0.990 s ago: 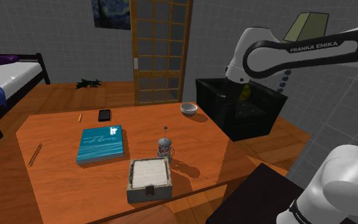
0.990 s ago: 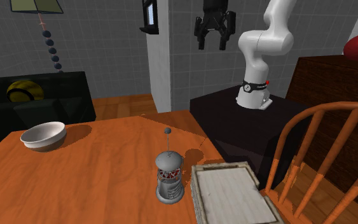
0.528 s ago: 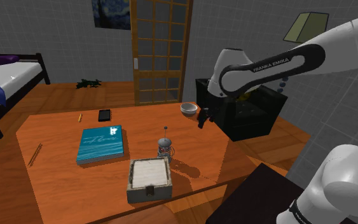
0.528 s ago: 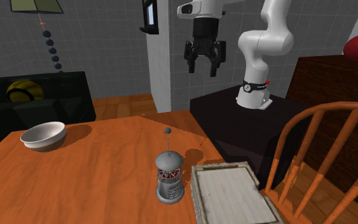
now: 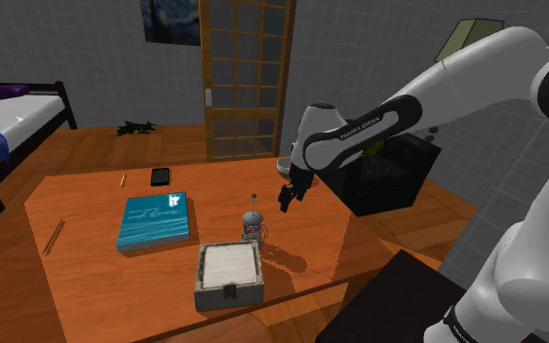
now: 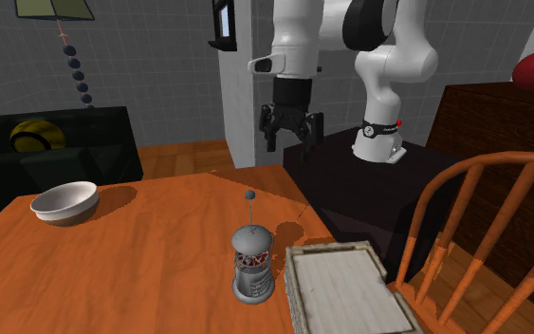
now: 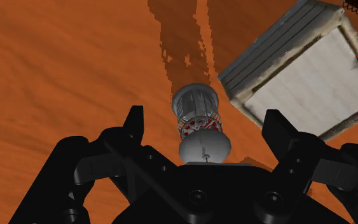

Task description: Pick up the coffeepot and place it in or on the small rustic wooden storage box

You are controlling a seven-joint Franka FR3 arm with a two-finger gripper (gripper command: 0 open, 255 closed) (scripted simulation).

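Claw [image 6: 290, 142]: both black fingers spread wide, nothing between the pads, no contact with any object. It hangs in the air over the orange table [image 5: 87, 205], fingers pointing down

Coffeepot [image 7: 196, 114]: small grey metal pot with a round lid, a thin rod with a knob on top, and a red-patterned band round the body. It stands upright on the table, below the claw and well apart from it. In the wrist view it sits in line with the gap between the two fingers, untouched by either

Storage box [image 7: 269, 60]: weathered slatted sides, pale flat top. It rests on the table just beside the coffeepot, on the pot's side away from the claw and lower than the fingertips. I cannot tell whether pot and box touch; the shoulder view shows a narrow gap

Other items, all lower than the claw:
- white bowl [image 6: 64, 201] on the table, off to the side, well apart from the pot
- blue book [image 5: 152, 220] lying flat beyond the pot from the claw
- black phone [image 5: 159, 176] near the table's far edge
- wooden chair back [image 6: 483, 218] near the box
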